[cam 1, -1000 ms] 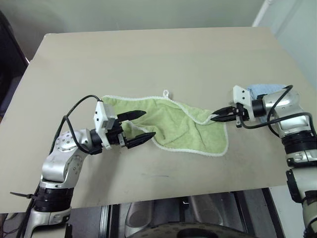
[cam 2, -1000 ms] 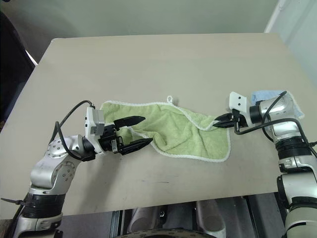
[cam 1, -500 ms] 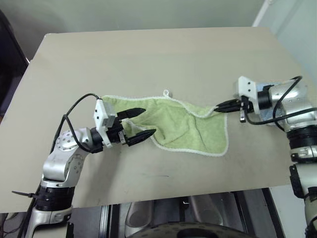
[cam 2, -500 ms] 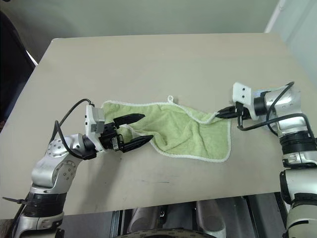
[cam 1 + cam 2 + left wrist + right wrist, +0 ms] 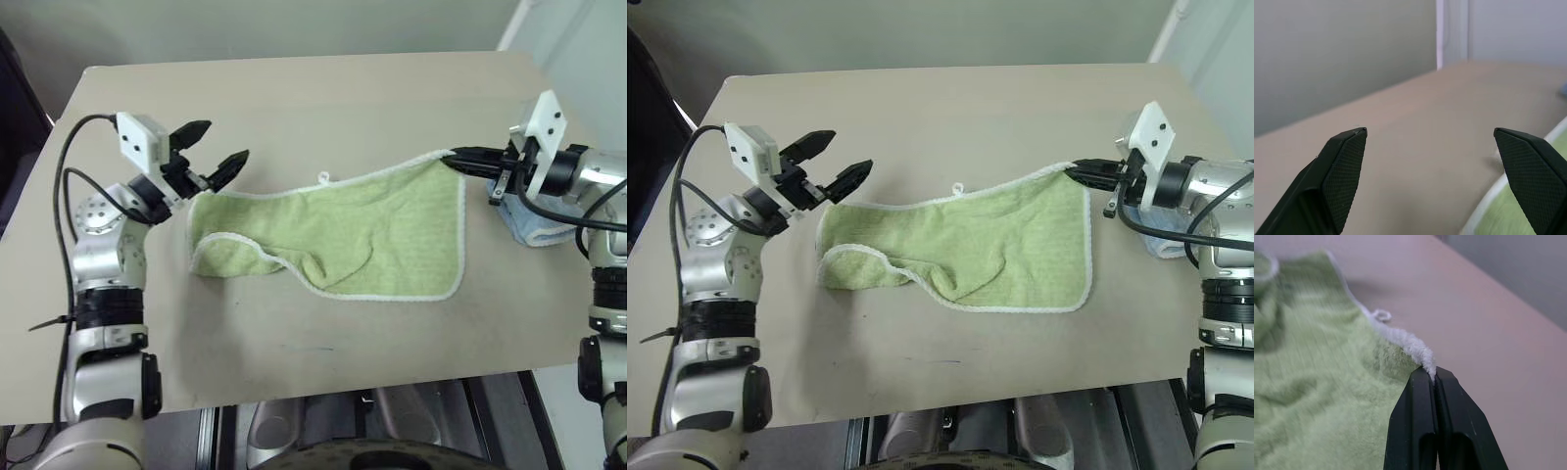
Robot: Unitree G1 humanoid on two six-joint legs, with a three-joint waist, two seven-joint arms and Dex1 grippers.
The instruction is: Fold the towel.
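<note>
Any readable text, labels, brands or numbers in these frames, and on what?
None can be read.
The towel, pinched at a corner by the right gripper, shows no legible mark.
The table, the blue towel and the open left gripper bear no lettering.

The small blue towel point(image 5: 537, 227) lay mostly hidden under the right gripper point(image 5: 457, 157) and its arm, so just a piece showed. The green towel point(image 5: 343, 230) had one corner tucked out of sight between that gripper's closed fingers point(image 5: 1436, 382). Near the left gripper point(image 5: 844, 157), the towel's end was folded under, hiding the cloth beneath.
</note>
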